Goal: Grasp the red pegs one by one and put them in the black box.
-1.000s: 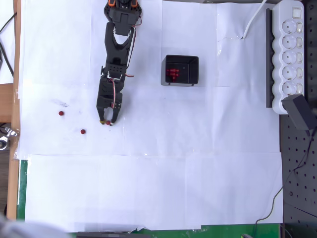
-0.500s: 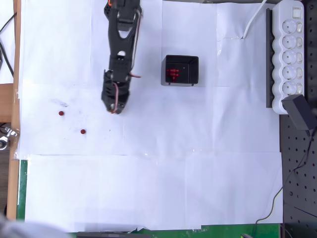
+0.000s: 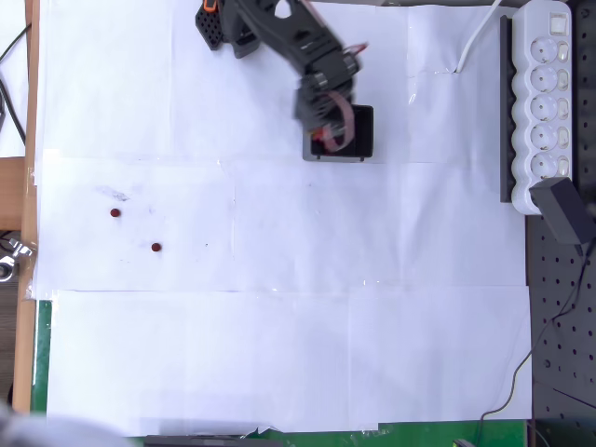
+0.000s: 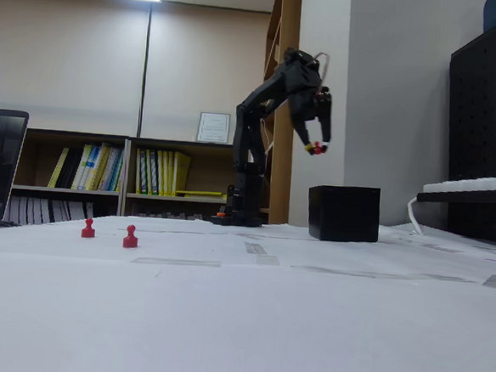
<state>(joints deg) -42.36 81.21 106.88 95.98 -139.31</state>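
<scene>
Jaws [image 4: 316, 147] clamped on red peg [image 4: 317, 147], raised over black box [image 4: 343, 213] | box interior mostly hidden by arm | 2 pegs [image 3: 115, 212] [image 3: 155, 248] left on bench [image 3: 279, 326] for you, well apart from box.

The arm [image 3: 317, 84] hides part of the black box [image 3: 361, 140].

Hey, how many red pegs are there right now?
3 in plain sight: two red pegs on the paper, one held peg in the gripper above the black box. More may sit hidden inside it.
</scene>
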